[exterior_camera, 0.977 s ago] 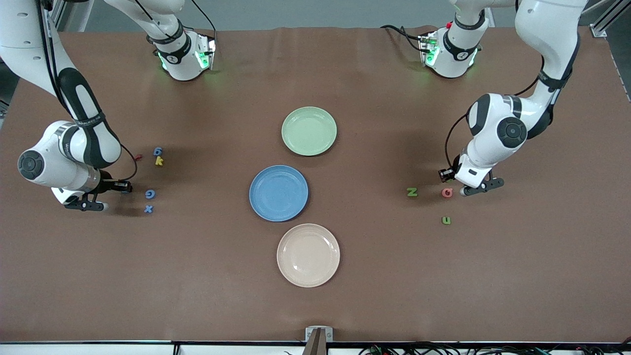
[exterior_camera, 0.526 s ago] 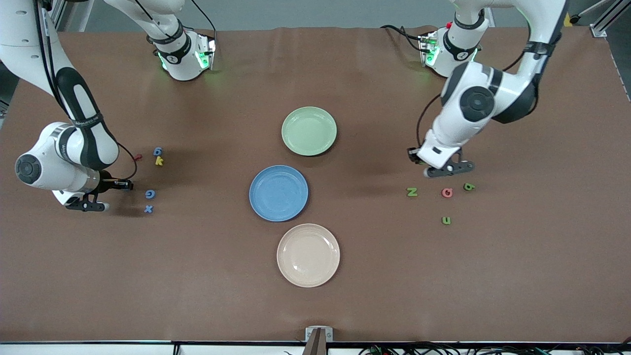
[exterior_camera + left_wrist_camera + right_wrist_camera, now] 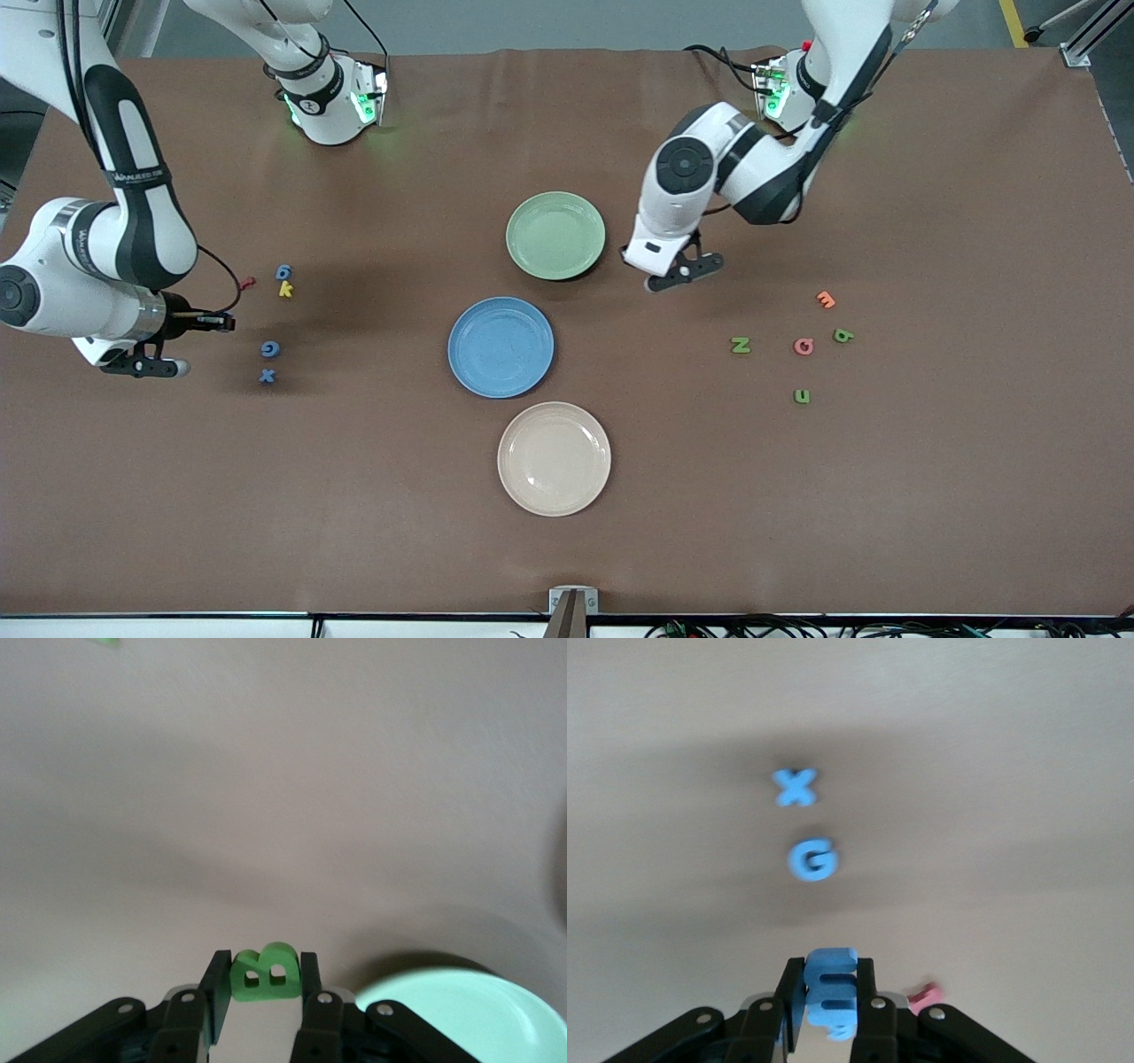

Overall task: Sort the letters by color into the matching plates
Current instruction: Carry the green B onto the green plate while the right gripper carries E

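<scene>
My left gripper (image 3: 262, 964) is shut on a green letter B (image 3: 266, 981). It hangs over the table just beside the pale green plate (image 3: 555, 236), toward the left arm's end (image 3: 682, 275); the plate's rim (image 3: 461, 1014) shows in the left wrist view. My right gripper (image 3: 831, 967) is shut on a blue letter E (image 3: 833, 999) and hovers (image 3: 146, 365) at the right arm's end. Blue G (image 3: 270, 349), blue X (image 3: 267, 376) and another blue piece (image 3: 283, 272) lie near it. Green N (image 3: 740, 346), a green piece (image 3: 842, 336) and green u (image 3: 802, 396) lie at the left arm's end. The blue plate (image 3: 500, 346) holds nothing.
A cream-beige plate (image 3: 554, 458) lies nearest the front camera. A yellow k (image 3: 285, 289) and a small red piece (image 3: 249, 283) sit by the blue letters. A salmon letter (image 3: 803, 346) and an orange m (image 3: 825, 299) lie among the green ones.
The left arm has lifted from the green letters and swung to the green plate with the green B. That uncovered the orange m and a green piece. The right gripper rose from the table.
</scene>
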Robot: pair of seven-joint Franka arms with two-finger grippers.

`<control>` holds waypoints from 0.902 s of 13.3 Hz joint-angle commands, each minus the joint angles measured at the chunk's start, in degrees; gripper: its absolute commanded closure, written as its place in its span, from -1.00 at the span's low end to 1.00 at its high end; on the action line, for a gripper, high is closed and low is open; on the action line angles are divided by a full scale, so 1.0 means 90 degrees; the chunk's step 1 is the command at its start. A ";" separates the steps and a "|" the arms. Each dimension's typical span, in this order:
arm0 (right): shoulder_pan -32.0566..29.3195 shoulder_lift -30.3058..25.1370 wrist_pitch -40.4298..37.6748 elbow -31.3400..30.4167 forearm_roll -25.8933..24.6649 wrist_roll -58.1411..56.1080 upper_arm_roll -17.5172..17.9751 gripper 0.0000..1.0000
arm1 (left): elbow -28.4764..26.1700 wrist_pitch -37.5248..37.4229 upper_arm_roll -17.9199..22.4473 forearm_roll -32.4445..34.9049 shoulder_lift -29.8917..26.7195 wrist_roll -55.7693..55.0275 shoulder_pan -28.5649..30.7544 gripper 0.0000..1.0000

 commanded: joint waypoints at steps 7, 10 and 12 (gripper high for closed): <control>0.2610 -0.0262 -0.0088 0.0025 0.0052 0.3675 -0.0018 0.64 | 0.0775 0.0781 0.0028 0.0416 0.1228 -0.3459 -0.1519 0.97; 0.3373 -0.0194 -0.0030 0.0396 0.0304 0.4392 -0.0018 0.64 | 0.0892 0.0999 0.0047 0.0415 0.1520 -0.3752 -0.1811 -0.94; 0.3725 -0.0019 0.0290 0.0544 0.0899 0.4403 -0.0027 0.64 | 0.0921 0.0979 0.0076 0.0425 0.1522 -0.3754 -0.1842 -1.00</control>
